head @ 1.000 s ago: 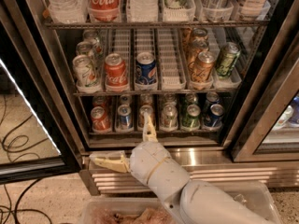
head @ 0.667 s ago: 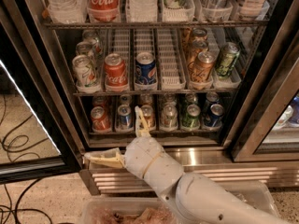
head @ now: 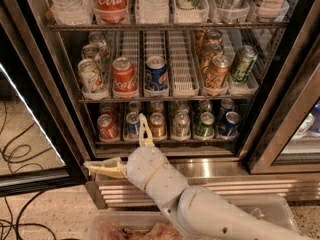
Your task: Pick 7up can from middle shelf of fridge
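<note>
The fridge (head: 225, 184) stands open in front of me. Its middle shelf (head: 182, 64) has white slotted can lanes. The 7up can (head: 91, 77), pale silver with green print, stands at the front of the leftmost lane, with similar cans behind it. My gripper (head: 120, 146) is open, one finger pointing up and one pointing left. It hangs in front of the bottom shelf and base panel, below and a little right of the 7up can, not touching it.
A red Coca-Cola can (head: 123, 76), a blue Pepsi can (head: 156, 73), orange cans (head: 217, 71) and a dark green can (head: 243, 64) share the middle shelf. Bottles stand above, several cans (head: 180, 125) below. The open glass door (head: 25, 134) and floor cables (head: 15, 154) are at the left.
My gripper and forearm have shifted left, still open. The cans have not moved.
</note>
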Motion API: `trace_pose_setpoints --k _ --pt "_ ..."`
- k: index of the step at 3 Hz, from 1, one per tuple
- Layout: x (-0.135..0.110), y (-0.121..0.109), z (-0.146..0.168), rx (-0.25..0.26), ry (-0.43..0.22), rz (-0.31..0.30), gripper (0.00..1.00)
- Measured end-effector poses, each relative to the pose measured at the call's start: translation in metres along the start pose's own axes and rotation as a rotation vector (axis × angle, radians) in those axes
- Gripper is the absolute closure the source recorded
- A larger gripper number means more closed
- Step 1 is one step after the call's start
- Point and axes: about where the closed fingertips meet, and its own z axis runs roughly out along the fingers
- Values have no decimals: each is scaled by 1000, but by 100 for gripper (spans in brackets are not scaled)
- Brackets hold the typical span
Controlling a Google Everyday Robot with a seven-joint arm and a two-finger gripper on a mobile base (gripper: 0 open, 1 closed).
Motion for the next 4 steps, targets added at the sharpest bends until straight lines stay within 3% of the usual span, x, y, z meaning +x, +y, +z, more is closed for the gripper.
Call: trace_pose_setpoints --k 3,4 --pt "-23 -5 90 159 -117 -83 0" --pt "-18 -16 106 176 -138 -100 0"
